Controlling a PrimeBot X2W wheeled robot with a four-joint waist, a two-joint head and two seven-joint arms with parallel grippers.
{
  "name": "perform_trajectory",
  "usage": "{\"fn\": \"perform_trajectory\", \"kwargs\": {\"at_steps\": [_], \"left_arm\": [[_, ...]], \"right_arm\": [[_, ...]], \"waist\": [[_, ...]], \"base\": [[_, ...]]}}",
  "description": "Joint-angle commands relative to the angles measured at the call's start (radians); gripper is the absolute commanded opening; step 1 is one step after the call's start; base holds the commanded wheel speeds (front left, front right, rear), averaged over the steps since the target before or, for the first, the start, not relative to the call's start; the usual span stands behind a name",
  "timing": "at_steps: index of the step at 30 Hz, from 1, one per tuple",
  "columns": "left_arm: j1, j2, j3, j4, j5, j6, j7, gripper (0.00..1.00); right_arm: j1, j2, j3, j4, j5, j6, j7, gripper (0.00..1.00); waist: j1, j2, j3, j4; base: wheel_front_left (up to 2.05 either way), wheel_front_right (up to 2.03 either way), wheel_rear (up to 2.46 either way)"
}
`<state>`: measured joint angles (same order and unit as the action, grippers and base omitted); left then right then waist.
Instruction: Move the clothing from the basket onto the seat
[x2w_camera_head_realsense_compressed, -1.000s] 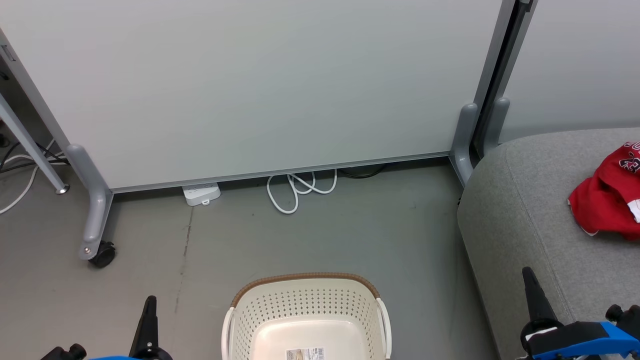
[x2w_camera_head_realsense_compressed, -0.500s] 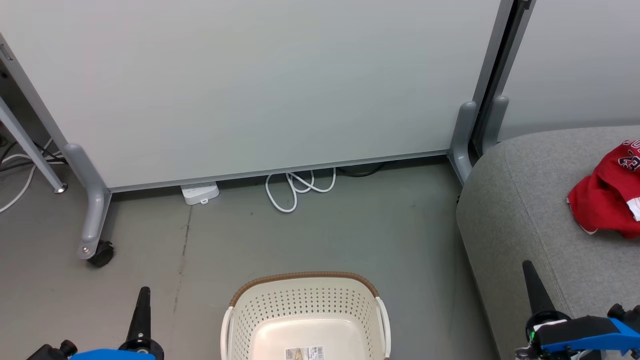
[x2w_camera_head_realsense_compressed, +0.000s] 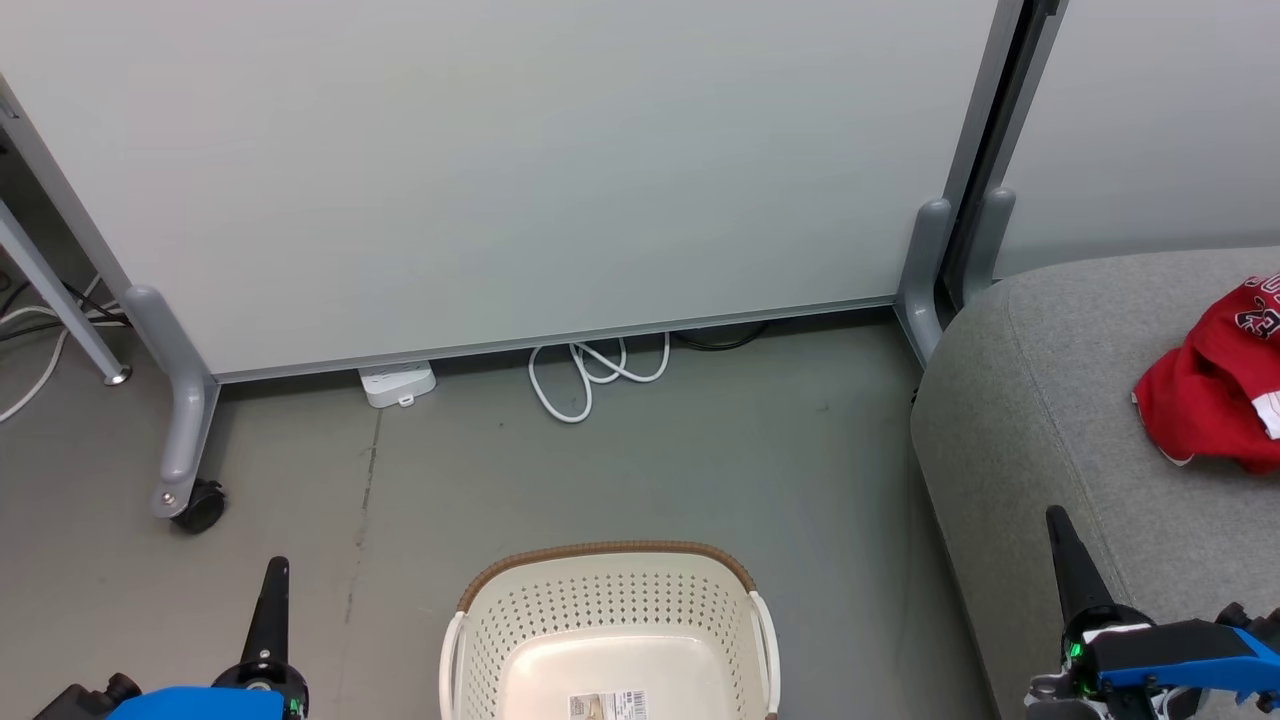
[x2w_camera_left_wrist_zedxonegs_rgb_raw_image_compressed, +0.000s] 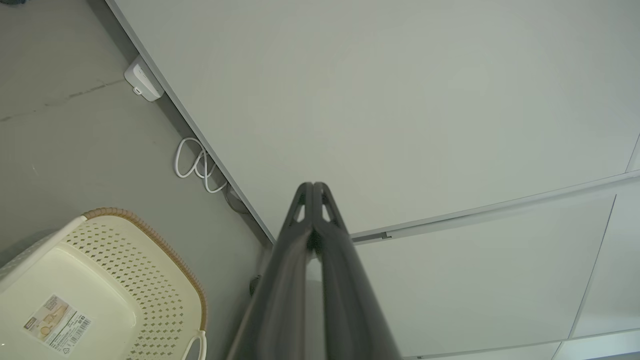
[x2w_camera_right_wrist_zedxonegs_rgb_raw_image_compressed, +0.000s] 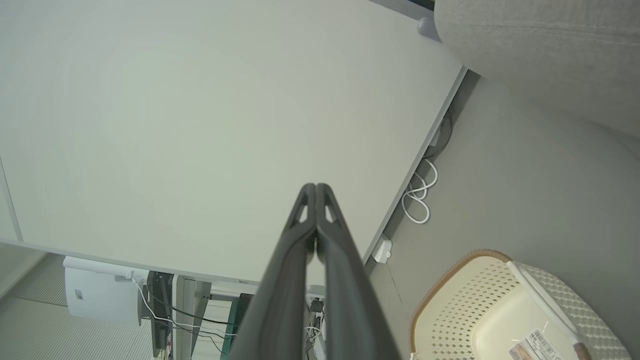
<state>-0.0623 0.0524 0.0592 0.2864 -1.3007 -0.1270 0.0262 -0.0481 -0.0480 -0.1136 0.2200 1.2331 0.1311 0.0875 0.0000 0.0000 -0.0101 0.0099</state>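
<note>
Floor (x2w_camera_head_realsense_compressed: 700, 460) in plain grey separates our cream-white perforated plastic basket (x2w_camera_head_realsense_compressed: 610, 605) from the edge of the rounded grey fabric seat (x2w_camera_head_realsense_compressed: 1040, 420), where red jersey clothing (x2w_camera_head_realsense_compressed: 1200, 400) lies. Our left gripper (x2w_camera_head_realsense_compressed: 275, 568) and right gripper (x2w_camera_head_realsense_compressed: 1056, 518) are clenched, empty.

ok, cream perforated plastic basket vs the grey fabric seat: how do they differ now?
Cream perforated plastic basket is rigid; light grey woven seat is upholstered. Basket holds just its paper label; seat bears the red clothing. Seat is far bigger than basket. Both stand on the grey floor.

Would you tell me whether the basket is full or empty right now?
Empty, as far as visible: the basket holds just a label, and red clothing lies on the seat.
</note>
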Motion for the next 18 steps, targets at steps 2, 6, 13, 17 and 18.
{"fn": "perform_trajectory", "kwargs": {"at_steps": [2, 6, 13, 17, 18], "left_arm": [[-0.024, 0.003, 0.011, -0.013, -0.032, -0.004, 0.010, 0.00], [-0.028, 0.003, 0.017, -0.016, -0.063, -0.005, 0.018, 0.00], [-0.032, 0.002, 0.025, -0.022, -0.115, -0.005, 0.034, 0.00], [-0.035, 0.001, 0.029, -0.026, -0.144, -0.005, 0.044, 0.00], [-0.036, 0.001, 0.031, -0.026, -0.152, -0.005, 0.044, 0.00]], "right_arm": [[-0.022, -0.003, 0.000, -0.002, 0.041, 0.000, 0.003, 0.00], [-0.026, -0.003, 0.000, 0.002, 0.080, 0.000, 0.007, 0.00], [-0.036, -0.003, 0.000, 0.007, 0.143, 0.000, 0.010, 0.00], [-0.040, -0.003, 0.000, 0.009, 0.177, 0.000, 0.013, 0.00], [-0.041, -0.003, 0.000, 0.010, 0.186, 0.000, 0.014, 0.00]], "waist": [[0.0000, 0.0000, 0.001, -0.001], [0.0000, 0.0000, 0.002, -0.001], [0.0000, 0.0000, 0.004, -0.003], [0.0000, 0.0000, 0.005, -0.004], [0.0000, 0.0000, 0.006, -0.004]], "base": [[0.00, 0.00, 0.00], [0.00, 0.00, 0.00], [0.00, 0.00, 0.00], [0.00, 0.00, 0.00], [0.00, 0.00, 0.00]]}}
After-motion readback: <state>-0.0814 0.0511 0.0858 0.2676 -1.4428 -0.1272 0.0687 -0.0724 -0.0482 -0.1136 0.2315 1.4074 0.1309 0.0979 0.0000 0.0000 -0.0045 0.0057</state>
